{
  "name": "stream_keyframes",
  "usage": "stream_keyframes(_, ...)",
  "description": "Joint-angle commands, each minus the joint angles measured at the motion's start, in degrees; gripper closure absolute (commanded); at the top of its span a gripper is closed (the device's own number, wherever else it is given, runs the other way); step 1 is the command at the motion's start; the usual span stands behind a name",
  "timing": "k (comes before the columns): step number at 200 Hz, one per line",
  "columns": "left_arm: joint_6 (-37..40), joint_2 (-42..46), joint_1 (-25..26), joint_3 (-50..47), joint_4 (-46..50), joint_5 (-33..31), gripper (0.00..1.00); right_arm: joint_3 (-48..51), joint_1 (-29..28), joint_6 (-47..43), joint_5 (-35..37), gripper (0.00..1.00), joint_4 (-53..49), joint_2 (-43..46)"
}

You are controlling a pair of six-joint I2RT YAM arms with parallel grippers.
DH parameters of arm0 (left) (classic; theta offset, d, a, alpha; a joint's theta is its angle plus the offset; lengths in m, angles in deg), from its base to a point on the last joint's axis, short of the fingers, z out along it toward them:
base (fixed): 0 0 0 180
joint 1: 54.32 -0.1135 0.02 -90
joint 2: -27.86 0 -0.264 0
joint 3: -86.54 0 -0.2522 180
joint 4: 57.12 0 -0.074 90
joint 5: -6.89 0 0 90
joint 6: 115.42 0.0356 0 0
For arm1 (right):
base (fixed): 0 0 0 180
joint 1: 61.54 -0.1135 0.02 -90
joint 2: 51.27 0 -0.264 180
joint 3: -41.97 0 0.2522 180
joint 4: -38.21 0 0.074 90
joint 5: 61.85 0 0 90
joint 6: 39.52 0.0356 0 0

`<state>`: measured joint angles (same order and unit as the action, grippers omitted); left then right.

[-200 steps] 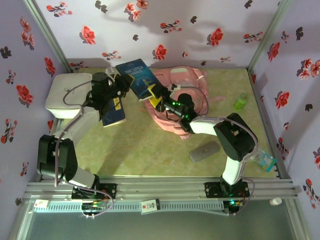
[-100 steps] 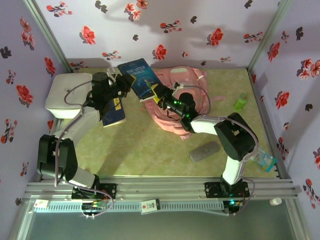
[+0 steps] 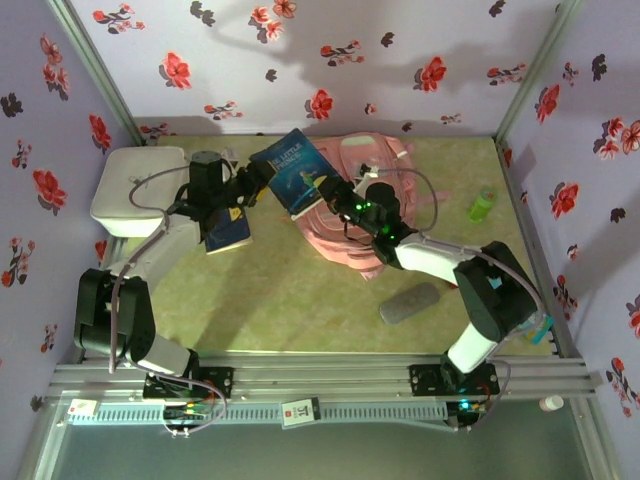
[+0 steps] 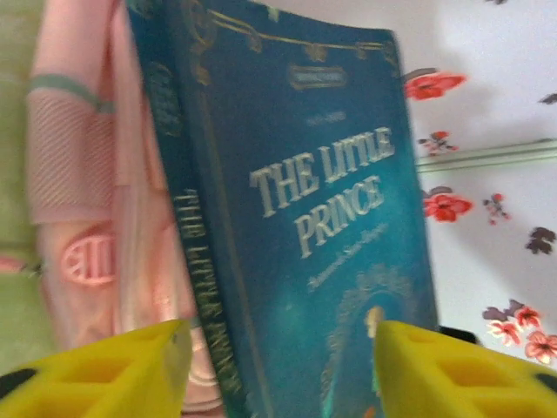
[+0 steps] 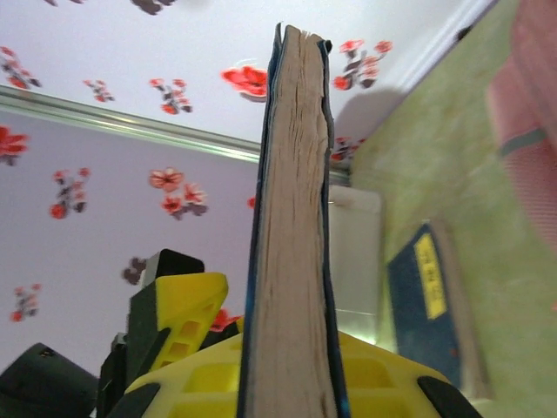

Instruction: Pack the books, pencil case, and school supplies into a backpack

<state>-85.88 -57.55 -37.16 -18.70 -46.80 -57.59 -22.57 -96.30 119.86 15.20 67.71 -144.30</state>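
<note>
Currently, the right gripper [image 5: 287, 370] is closed on the blue Little Prince hardcover [image 5: 291, 174], with one yellow finger flat on each cover and the page edge facing its wrist camera. The left gripper [image 4: 278, 357] stands open. Its two fingers sit on either side of the book's spine end with a gap to the cover, so it carries no load. In the top view the book is clear of the table [image 3: 300, 300], tilted, between the two grippers and just beside the left edge of the pink backpack [image 3: 388, 160]. The dark navy book [image 3: 228, 228] lies flat near the white box [image 3: 130, 185], and the grey pencil case [image 3: 410, 302] lies well apart on the right. Expect the hardcover to be fairly thick, with smooth covers that may slip, and stiff enough to keep its shape when held at one edge only. Pinch it across both covers, close to the spine where it is stiffest, and keep the pressure moderate so that the pages do not crease. The backpack is soft fabric and will probably sag shut. Its opening cannot be made out in these views, so the book is best entered edge first.
</note>
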Motion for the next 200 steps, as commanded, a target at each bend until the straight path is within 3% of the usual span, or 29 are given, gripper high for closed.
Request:
stream_keyframes(1, 11.4, 0.7, 0.6, 2.3, 9.5, -1.3, 0.27, 0.7, 1.2, -10.4, 3.8, 0.94, -7.2, 5.9)
stream_keyframes(23, 17.3, 1.2, 1.7, 3.0, 12.8, -3.3, 0.14, 0.2, 1.7, -18.1, 6.6, 0.95, -16.3, 10.9)
stream_keyframes(73, 31.0, -0.8, 9.9, 9.7, 20.3, -12.4, 0.00, -1.2, 3.5, -30.7, 15.9, 0.94, -31.1, 21.2)
stream_keyframes(107, 40.6, -5.9, 17.4, 17.7, 27.8, -22.5, 0.00, -1.1, 4.1, -36.7, 29.3, 0.94, -39.7, 27.1)
stream_keyframes(131, 47.5, -10.6, 22.0, 22.9, 30.8, -26.1, 0.01, -0.4, 5.3, -38.0, 37.1, 0.94, -44.5, 30.5)
stream_keyframes(173, 58.1, -23.2, 28.5, 35.6, 40.4, -35.4, 0.12, 3.2, 7.5, -36.4, 42.4, 0.93, -47.6, 36.4)
stream_keyframes(200, 64.8, -30.1, 31.8, 41.7, 43.3, -36.8, 0.19, 4.8, 9.0, -34.7, 42.9, 0.92, -48.8, 38.2)
